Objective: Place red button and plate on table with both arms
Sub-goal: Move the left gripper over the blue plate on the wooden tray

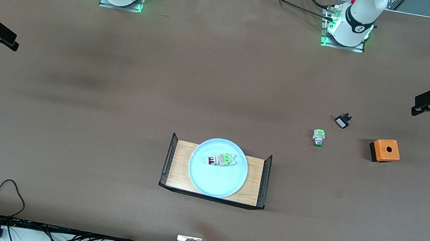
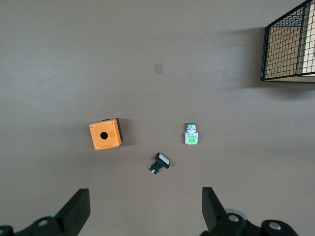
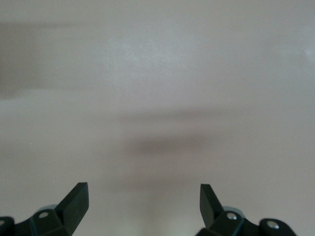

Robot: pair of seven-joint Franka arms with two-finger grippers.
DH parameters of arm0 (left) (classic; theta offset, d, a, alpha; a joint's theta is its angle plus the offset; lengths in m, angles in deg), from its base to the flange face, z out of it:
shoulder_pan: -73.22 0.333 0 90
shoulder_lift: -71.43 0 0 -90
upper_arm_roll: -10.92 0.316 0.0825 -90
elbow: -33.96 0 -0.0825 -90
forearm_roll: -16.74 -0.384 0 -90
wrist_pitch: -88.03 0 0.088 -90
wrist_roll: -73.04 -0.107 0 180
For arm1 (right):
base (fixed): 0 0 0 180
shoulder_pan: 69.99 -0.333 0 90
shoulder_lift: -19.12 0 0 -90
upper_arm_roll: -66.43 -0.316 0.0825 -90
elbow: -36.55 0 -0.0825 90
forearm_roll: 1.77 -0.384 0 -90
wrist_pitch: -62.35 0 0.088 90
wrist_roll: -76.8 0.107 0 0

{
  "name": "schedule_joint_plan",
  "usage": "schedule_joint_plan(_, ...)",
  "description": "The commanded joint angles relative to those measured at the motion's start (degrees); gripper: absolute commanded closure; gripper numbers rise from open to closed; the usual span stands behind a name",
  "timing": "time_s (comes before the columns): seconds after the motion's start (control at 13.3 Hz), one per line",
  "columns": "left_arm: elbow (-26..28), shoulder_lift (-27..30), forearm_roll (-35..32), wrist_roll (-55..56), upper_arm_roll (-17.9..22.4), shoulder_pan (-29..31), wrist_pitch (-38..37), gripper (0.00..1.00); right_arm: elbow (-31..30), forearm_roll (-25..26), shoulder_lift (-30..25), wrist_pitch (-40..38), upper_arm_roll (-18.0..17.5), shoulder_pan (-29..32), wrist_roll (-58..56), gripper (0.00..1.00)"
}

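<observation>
The pale blue plate [image 1: 218, 167] sits on a light-wood tray [image 1: 180, 166] near the front camera. The red button [image 1: 220, 161], red cap, whitish body and green block, lies on the plate. My left gripper [image 1: 417, 109] is open and empty, up in the air over the left arm's end of the table [image 1: 116, 92]; in the left wrist view it [image 2: 146, 209] hangs over bare table by the small switches. My right gripper [image 1: 11, 43] is open and empty over the right arm's end; the right wrist view [image 3: 144, 204] shows only bare tabletop under it.
A green-capped switch [image 1: 318, 137] [image 2: 191, 134], a small black-and-white switch [image 1: 343, 121] [image 2: 160, 162] and an orange box with a hole [image 1: 385, 150] [image 2: 104, 134] lie toward the left arm's end. The tray's black mesh end [image 2: 288, 44] shows in the left wrist view.
</observation>
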Motion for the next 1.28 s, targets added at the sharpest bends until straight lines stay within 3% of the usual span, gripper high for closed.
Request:
schedule_joint_plan(0.0,0.21,0.51,-2.11,2.31,-0.54,0.23,-0.55,0.0,0.72,0.96,0.1,-0.59,-0.37,-0.08,-0.52,0.0)
schedule_joint_plan(0.6,1.61,-1.94,-0.9,6.44,-1.85,-0.03,-2.03,0.0,0.72,0.87,0.1,-0.94,-0.55,0.01,-0.52,0.0)
schedule_joint_plan(0.9,0.13,-7.48,-0.81,26.46,-6.86,-0.38,-4.68,0.0,0.72,0.87,0.18,-0.68,-0.55,0.01,-0.52,0.0)
schedule_joint_plan(1.2,-7.86,-15.2,3.5,51.92,-7.4,-5.82,-3.8,0.0,0.63,0.87,0.18,-0.16,-0.46,0.1,-0.52,0.0)
